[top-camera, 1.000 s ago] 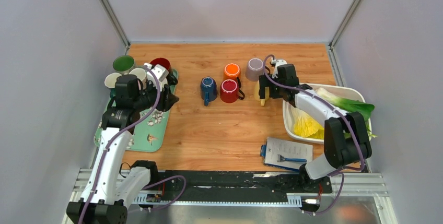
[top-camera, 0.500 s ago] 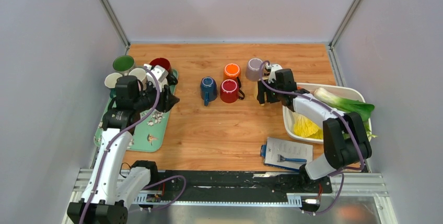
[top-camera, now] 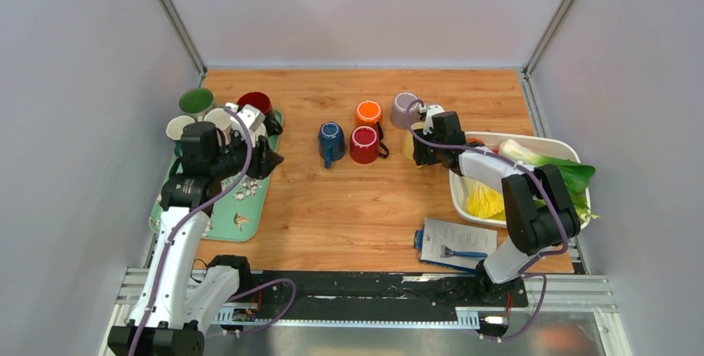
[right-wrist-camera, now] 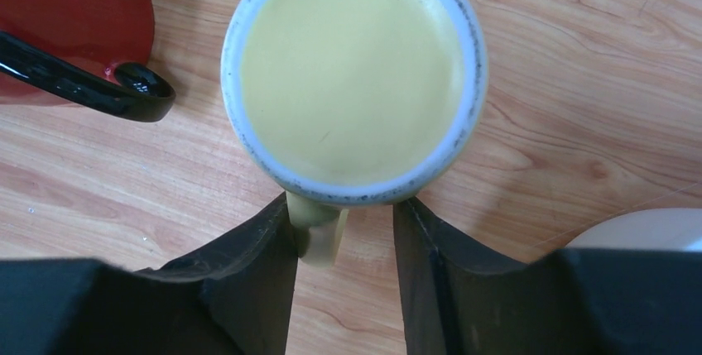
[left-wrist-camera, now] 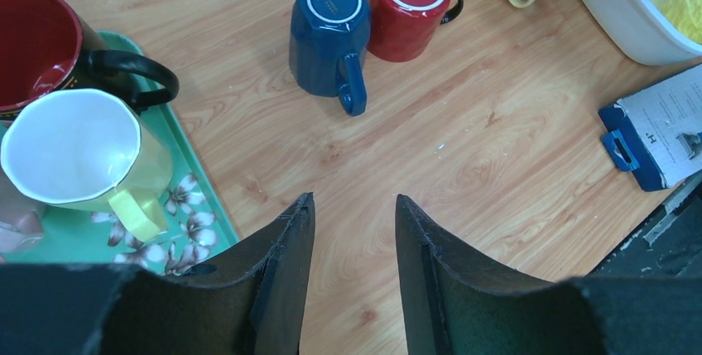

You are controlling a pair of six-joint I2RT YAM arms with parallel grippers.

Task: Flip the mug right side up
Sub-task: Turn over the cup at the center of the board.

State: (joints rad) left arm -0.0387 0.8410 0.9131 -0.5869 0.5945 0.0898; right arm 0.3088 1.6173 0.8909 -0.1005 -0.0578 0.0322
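Status: yellow mug (right-wrist-camera: pixel 352 74) sits base-up on the table (top-camera: pixel 349 207), just right of the red mug (right-wrist-camera: pixel 66 16) and next to the white bin (top-camera: pixel 455 194). Right gripper (right-wrist-camera: pixel 343 214) is low over it, fingers apart and straddling the handle (right-wrist-camera: pixel 319 235). One finger looks to be touching the handle and there's a visible gap at the other, so not clamped. Handle points back toward the gripper. Left gripper (left-wrist-camera: pixel 354 206) hangs over bare wood by the green tray (left-wrist-camera: pixel 207 206), fingers apart, holding nothing. Blue mug (left-wrist-camera: pixel 327 32) and the red mug are base-up ahead of it. Tray carries upright mugs, including a dark red mug (left-wrist-camera: pixel 33 40) and a lime mug (left-wrist-camera: pixel 70 148).
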